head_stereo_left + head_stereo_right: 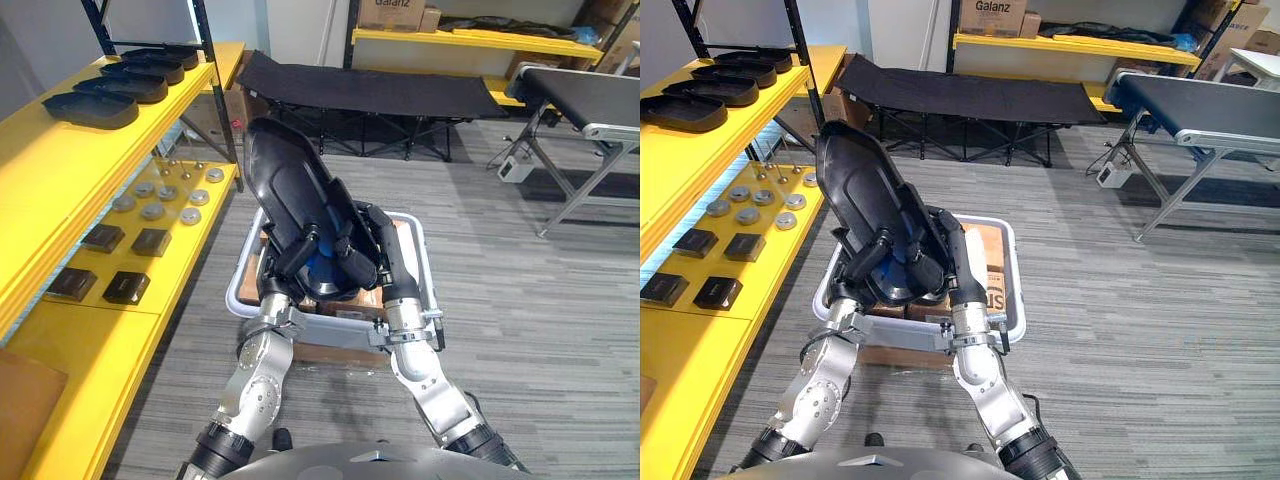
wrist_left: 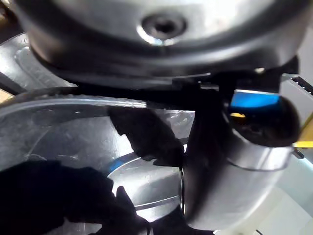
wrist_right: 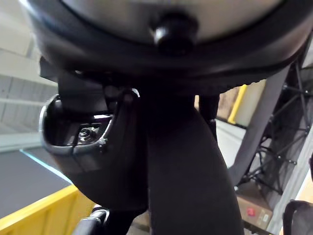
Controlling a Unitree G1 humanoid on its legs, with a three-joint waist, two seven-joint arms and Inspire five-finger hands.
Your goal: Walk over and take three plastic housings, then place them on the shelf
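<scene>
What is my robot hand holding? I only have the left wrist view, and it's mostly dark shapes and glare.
Observer: A long black plastic housing, tilted up on end. The left robot hand is curled round its lower end.
Operator: Is the other arm helping?
Observer: Yes, the right robot hand grips the same lower end beside it.
Operator: Where is the shelf?
Observer: The yellow shelf stands on the robot's left. Four black housings lie in a row on its upper level.
</scene>
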